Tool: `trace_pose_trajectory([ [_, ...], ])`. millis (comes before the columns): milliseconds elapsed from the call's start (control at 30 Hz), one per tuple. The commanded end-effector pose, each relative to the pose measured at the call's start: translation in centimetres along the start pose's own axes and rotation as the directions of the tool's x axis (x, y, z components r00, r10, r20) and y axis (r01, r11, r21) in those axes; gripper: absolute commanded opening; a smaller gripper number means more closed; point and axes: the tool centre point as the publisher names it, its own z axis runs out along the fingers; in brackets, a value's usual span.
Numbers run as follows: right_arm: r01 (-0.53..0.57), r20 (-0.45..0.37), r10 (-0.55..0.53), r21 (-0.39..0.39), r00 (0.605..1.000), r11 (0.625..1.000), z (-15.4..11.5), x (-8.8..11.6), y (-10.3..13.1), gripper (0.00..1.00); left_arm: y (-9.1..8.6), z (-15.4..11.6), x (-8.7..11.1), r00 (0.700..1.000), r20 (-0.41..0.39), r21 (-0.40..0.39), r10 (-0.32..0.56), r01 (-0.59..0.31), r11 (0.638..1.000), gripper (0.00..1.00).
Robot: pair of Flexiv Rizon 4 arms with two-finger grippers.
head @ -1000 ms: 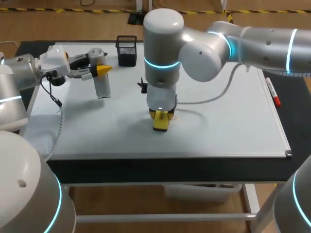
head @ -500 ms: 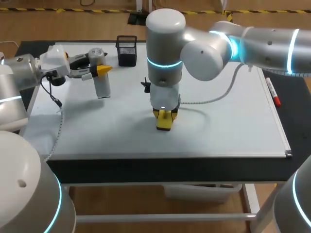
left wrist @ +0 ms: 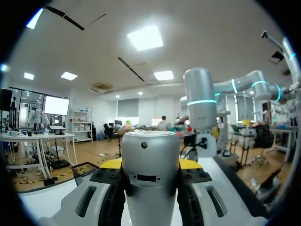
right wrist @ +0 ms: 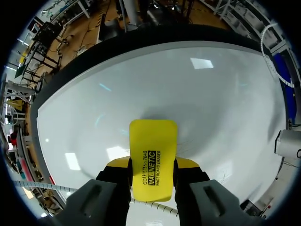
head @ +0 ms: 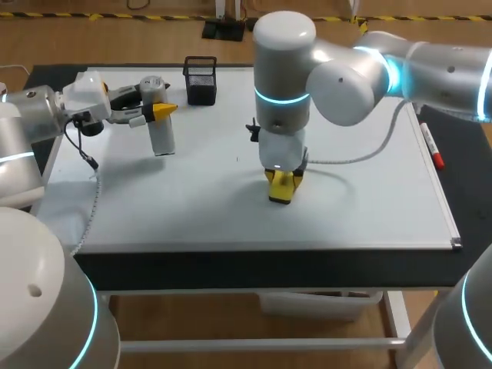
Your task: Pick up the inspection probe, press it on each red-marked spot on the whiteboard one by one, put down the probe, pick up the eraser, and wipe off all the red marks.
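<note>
At the far left of the whiteboard (head: 369, 207), your left gripper (head: 159, 111) pinches the inspection probe (head: 161, 137), a silver cylinder held upright near the board's back edge. Whether its foot touches the board, you cannot tell. Just right of it, at the back edge, stands a black mesh pen cup (head: 200, 81). Near the middle, toward the front edge, your right gripper (head: 281, 183) points straight down and pinches the yellow eraser (right wrist: 153, 148) from both sides, its face against the board. A red marker (head: 430, 146) lies along the right edge. The step in hand looks to be the wiping. To do it well, keep the eraser flat, press evenly and overlap your strokes so no strip is skipped. Keep the sweep well apart from the probe on the left. No red mark shows on the bare board in any view, so check under the arm before calling it done. The head view places both arms over the board and shows the eraser's grip beneath the wrist. The right wrist view shows the fingers (right wrist: 117, 172) touching either side of the eraser. The left wrist view shows the pads (left wrist: 113, 184) hugging the probe, yet little of the board under it.
</note>
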Motion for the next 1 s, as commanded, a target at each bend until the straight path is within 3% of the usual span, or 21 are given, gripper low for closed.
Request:
trace_pose_trajectory([
  [33, 0.001, 0.011, -0.001, 0.009, 1.0, 1.0, -0.2, 1.1, -0.1, 0.0, -0.1, 0.1, 0.0, 1.0, 0.002, 0.001, 0.001, -0.001, 1.0, 0.0],
  [367, 0.031, 0.009, -0.031, 0.024, 0.999, 0.999, -1.8, 0.9, -1.0, 0.0, -0.1, 0.1, 0.0, 1.0, 0.002, 0.001, 0.001, -0.001, 1.0, 0.0],
  [700, 0.036, -0.005, -0.036, 0.046, 0.999, 0.998, -4.9, 1.0, -4.2, 0.0, -0.1, 0.1, 0.0, 1.0, 0.002, 0.001, 0.001, -0.001, 1.0, 0.0],
  [1000, 0.036, -0.005, -0.036, 0.046, 0.999, 0.998, -4.9, 1.0, -4.2, 0.0, -0.1, 0.1, 0.0, 1.0, 0.002, 0.001, 0.001, -0.001, 1.0, 0.0],
])
